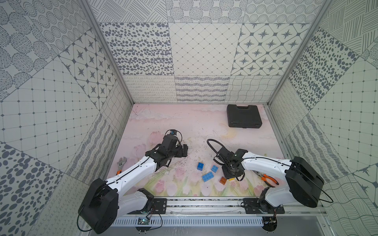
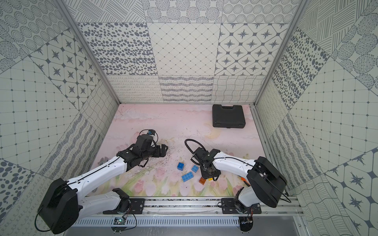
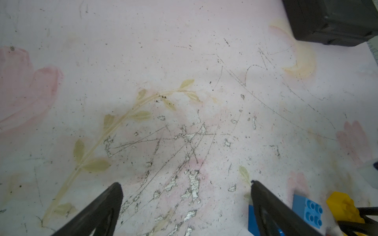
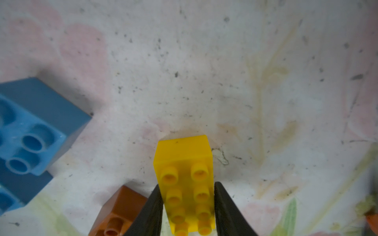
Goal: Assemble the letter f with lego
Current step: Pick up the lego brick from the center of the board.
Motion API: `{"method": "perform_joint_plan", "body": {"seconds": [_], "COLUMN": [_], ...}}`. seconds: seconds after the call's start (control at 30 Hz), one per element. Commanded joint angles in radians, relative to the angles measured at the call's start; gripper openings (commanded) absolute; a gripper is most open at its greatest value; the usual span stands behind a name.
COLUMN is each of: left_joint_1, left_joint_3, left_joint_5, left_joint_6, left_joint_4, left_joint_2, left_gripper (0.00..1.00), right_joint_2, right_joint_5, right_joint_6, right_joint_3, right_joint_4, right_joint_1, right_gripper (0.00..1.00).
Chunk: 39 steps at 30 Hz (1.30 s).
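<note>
Scuffed floral mat (image 3: pixel 184 61) under me. My right gripper (image 4: pixel 188 185) has the long yellow brick (image 4: pixel 184 153) pinched between its jaws. Left gripper (image 3: pixel 185 182) just hangs wide open.

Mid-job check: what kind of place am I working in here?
Probably an enclosed robot test booth: grey-patterned wall panels in an aluminium frame, a white left arm and white right arm bolted to a front metal rail, and a scratched pink floral mat.

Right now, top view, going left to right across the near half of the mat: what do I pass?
wrench → left gripper → square blue brick → brown brick → yellow brick → pliers
</note>
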Motion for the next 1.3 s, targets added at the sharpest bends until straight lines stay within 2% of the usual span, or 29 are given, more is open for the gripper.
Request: {"method": "perform_joint_plan", "body": {"seconds": [0.0,0.27,0.4,0.5,0.63,0.83,1.13,1.27], "left_joint_1": [-0.039,-0.249,-0.318,-0.349,-0.354,-0.361,-0.354,-0.259], "left_joint_3": [-0.033,-0.163,-0.233,-0.231,-0.202,-0.125,-0.122,-0.142], "left_joint_5": [0.034,-0.069,-0.064,-0.065,-0.008,0.013,-0.138,-0.158], "left_joint_6": [-0.034,-0.073,-0.063,-0.041,-0.014,0.002,-0.069,-0.146], "left_joint_4": [0.019,0.039,0.104,0.109,0.122,0.087,0.036,-0.014], "left_joint_2": [-0.037,-0.193,-0.24,-0.241,-0.183,-0.065,-0.065,-0.107], "left_gripper": [0.99,0.99,0.99,0.99,0.94,0.89,0.92,0.93], "right_joint_2": [0.01,0.002,-0.01,-0.012,-0.014,-0.031,-0.107,-0.051], "right_joint_5": [0.001,-0.005,-0.008,-0.008,-0.005,-0.016,-0.005,-0.026], "right_joint_6": [-0.006,-0.02,-0.026,-0.032,-0.042,-0.064,-0.156,-0.248], "right_joint_3": [-0.003,-0.011,-0.007,0.002,0.016,0.043,0.186,0.279], "right_joint_4": [0.014,0.018,0.021,0.018,0.013,-0.003,-0.103,-0.147], "right_joint_1": [-0.008,-0.028,-0.035,-0.041,-0.046,-0.051,-0.051,-0.042], "right_gripper": [0.43,0.35,0.35,0.35,0.35,0.32,0.28,0.25]}}
